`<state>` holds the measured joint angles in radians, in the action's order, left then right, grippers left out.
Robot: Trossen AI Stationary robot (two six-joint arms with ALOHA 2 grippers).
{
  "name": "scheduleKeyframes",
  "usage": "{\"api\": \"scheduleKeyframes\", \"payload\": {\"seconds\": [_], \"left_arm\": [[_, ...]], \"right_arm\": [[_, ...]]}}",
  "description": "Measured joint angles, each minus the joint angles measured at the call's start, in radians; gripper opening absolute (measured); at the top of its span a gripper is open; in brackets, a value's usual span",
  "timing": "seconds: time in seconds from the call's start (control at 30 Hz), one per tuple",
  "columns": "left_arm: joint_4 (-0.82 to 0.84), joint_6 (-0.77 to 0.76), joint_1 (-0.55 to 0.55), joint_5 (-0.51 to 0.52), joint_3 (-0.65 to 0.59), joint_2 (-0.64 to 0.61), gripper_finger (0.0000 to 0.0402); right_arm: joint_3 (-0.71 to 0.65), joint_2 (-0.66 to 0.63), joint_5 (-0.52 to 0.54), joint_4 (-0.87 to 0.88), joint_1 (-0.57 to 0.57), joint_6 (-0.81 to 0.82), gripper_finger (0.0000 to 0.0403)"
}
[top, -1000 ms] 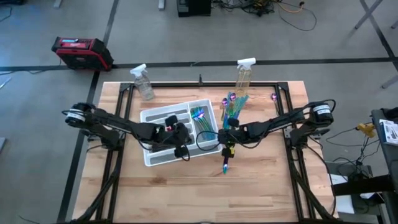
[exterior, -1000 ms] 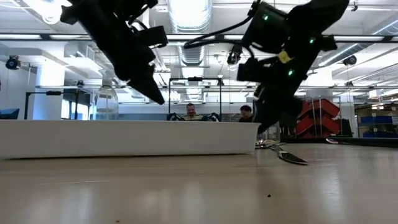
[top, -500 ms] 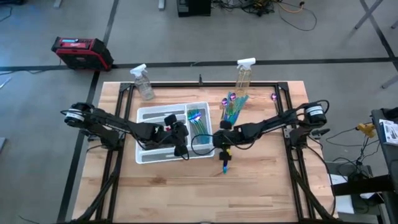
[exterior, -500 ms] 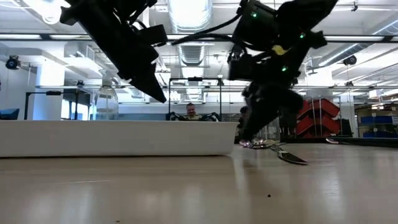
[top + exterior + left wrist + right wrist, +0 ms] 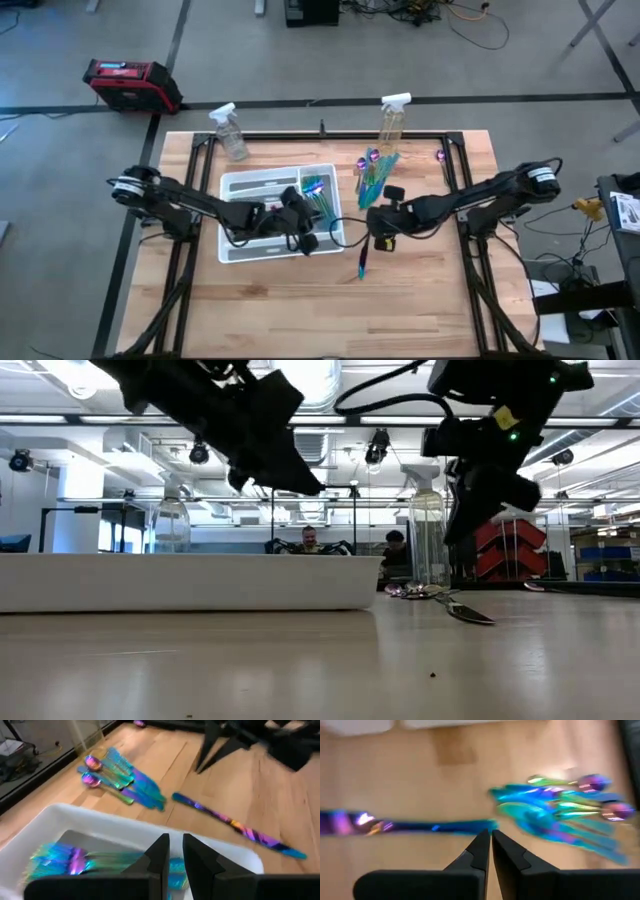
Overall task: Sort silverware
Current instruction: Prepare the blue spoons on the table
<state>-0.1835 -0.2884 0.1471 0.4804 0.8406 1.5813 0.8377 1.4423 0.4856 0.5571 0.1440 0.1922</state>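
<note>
A white tray (image 5: 225,215) lies left of the table's middle, with iridescent silverware (image 5: 318,190) in its right compartment. A pile of teal and purple silverware (image 5: 375,170) lies on the wood beyond the tray's right end. One slim blue-purple utensil (image 5: 362,262) lies alone near the tray's near right corner. My left gripper (image 5: 318,240) hangs above the tray, fingers a narrow gap apart (image 5: 175,852) with nothing between them. My right gripper (image 5: 372,228) is shut and empty, hanging above the wood between the pile (image 5: 560,810) and the lone utensil (image 5: 405,826).
Two clear spray bottles (image 5: 230,132) (image 5: 392,120) stand at the far edge. A small purple piece (image 5: 440,155) lies at the far right. Bare wood spreads along the near side and to the right. A red case (image 5: 130,85) sits on the floor beyond the table.
The tray, first skewed, has turned square and slid a little toward the table's left as my right gripper came against its right end. My right gripper has then drawn back toward the right and risen. My left gripper has gone toward the right and tipped up nearer level.
</note>
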Motion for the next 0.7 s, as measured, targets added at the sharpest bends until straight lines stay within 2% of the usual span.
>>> {"api": "scheduleKeyframes", "payload": {"seconds": [0.1, 0.13, 0.27, 0.53, 0.7], "left_arm": [[-0.024, 0.010, 0.000, -0.011, 0.000, 0.045, 0.0039], [-0.023, 0.011, 0.000, -0.019, 0.000, 0.055, 0.0039], [-0.014, 0.002, 0.000, -0.021, 0.000, 0.069, 0.0039], [0.063, -0.015, 0.000, -0.019, 0.000, 0.065, 0.0039], [0.149, -0.066, 0.007, -0.019, 0.000, 0.064, 0.0039]], "right_arm": [[-0.041, -0.001, 0.125, -0.058, -0.014, 0.030, 0.0008], [-0.054, -0.001, 0.136, -0.081, -0.026, 0.046, 0.0008], [-0.093, -0.001, 0.061, -0.153, -0.108, 0.100, 0.0008], [-0.162, 0.008, 0.046, -0.504, -0.328, 0.090, 0.0008], [-0.168, 0.074, 0.030, -0.574, -0.440, 0.080, 0.0008]]}}
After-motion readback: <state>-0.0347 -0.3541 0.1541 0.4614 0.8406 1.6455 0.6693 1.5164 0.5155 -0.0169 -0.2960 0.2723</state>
